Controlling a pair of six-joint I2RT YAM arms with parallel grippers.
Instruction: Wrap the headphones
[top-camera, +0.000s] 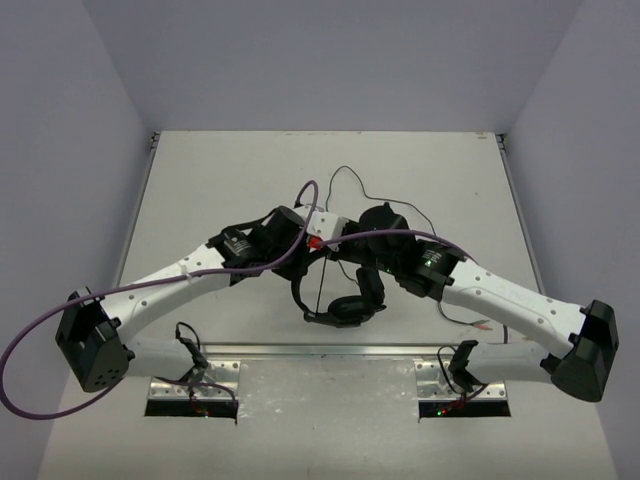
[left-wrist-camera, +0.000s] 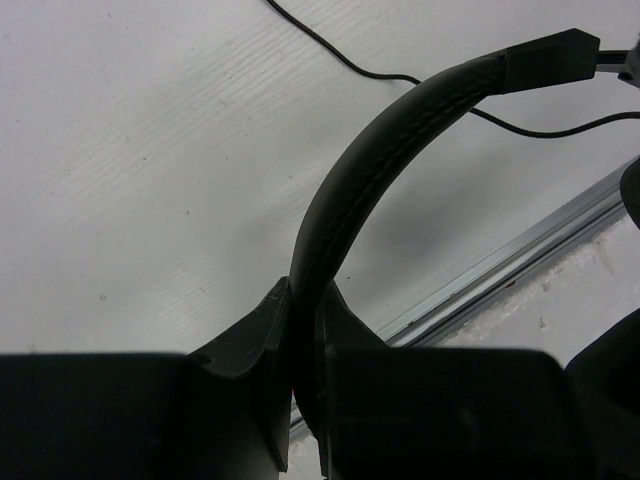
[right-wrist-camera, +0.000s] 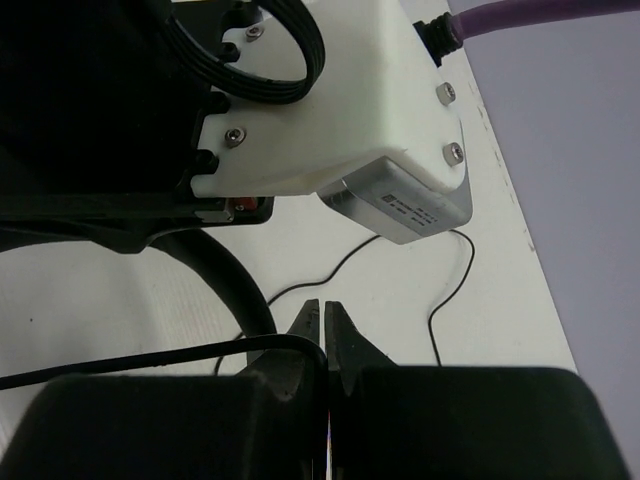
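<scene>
Item: headphones (top-camera: 345, 300), black, held off-centre over the middle of the pale table (top-camera: 220, 190), between the two arms, which meet there from either side. Headband (left-wrist-camera: 400, 150): padded, stitched along its length, curving up and to the right out of the left gripper (left-wrist-camera: 303, 300) to a hard slider piece at the top edge of the left wrist view. Left gripper: closed tight on the headband, one finger (left-wrist-camera: 255, 340) against each flank, no gap visible. Earcup (top-camera: 352, 308): one seen plainly from above, at the near end of the band, close to the metal rail (top-camera: 330, 350) that runs across the table's near edge; a second cannot be made out among the black wrist parts. Cable (right-wrist-camera: 150, 355): thin, black, running in from the left of the right wrist view straight to the right gripper (right-wrist-camera: 326, 315). Right gripper: fingers drawn together to a hairline slit, the cable entering between them at the tips (the pinch itself is too dark to see clearly). The rest of the cable lies slack in loose curves on the table beyond both grippers, towards the far side. Also present: the left arm's white wrist housing (right-wrist-camera: 330, 110), hanging just above the right gripper with part of the headband below it; a thick purple cord (top-camera: 280, 262) looping from the left arm's base across to the wrists
</scene>
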